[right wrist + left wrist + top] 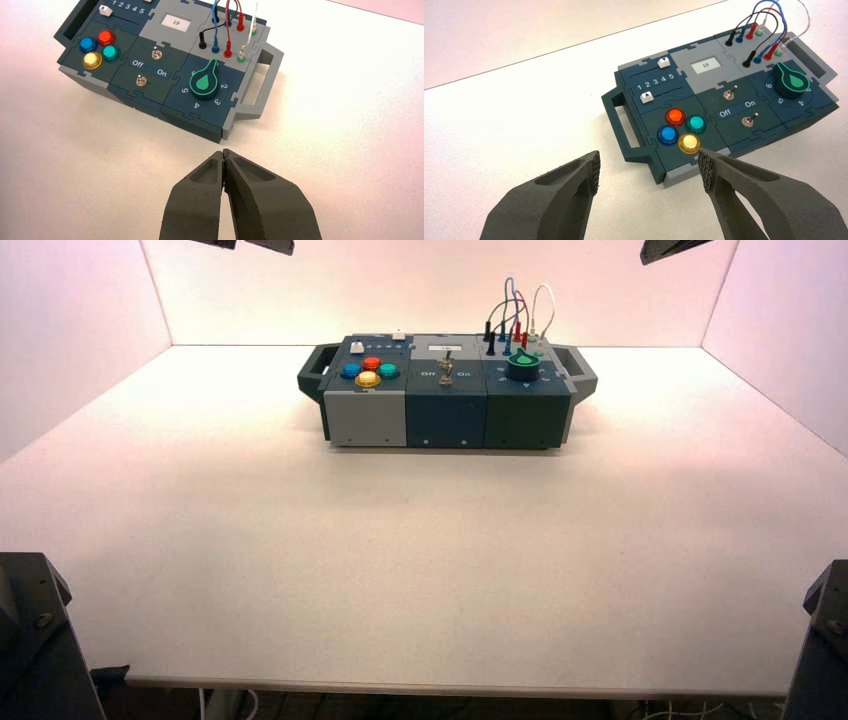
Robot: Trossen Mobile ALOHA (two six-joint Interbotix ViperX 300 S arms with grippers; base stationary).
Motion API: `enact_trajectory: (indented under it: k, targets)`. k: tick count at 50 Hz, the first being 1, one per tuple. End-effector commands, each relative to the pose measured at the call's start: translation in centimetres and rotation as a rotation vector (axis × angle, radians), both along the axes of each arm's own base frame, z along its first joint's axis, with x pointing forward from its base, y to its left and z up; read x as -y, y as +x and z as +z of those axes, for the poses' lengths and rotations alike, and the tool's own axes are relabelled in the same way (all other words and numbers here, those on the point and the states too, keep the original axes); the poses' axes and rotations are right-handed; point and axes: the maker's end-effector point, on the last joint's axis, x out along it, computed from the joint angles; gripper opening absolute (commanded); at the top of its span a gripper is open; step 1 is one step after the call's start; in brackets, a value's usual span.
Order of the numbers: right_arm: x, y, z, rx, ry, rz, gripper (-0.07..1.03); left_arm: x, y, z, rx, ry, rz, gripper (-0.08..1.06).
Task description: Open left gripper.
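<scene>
While its fingers (549, 200) stand apart, the left gripper (651, 170) faces the box (724, 127).

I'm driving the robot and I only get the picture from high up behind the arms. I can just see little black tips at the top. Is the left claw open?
Observer: Yes, the left claw is open, with a wide gap between its fingers and nothing in it. It hangs in the air on the near side of the box.
Child: What about the other claw?
Observer: The right claw is shut, its two tips together, also in the air on the near side of the box.
Child: Is there a number in the little white window?
Observer: Yes, the window reads 19.
</scene>
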Motion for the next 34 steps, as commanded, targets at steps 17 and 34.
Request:
enact_trajectory:
  k: [17,34]
  targets:
    - [-0.30,0.58,1.55,0.048,0.011,0.005,-0.02,1.01,0.09,0.91,0.030,-0.006,-0.028,1.01]
    - [-0.30,0.58,1.55,0.048,0.011,0.005,-0.02,1.07,0.07,1.18,0.037,-0.008,-0.029,1.01]
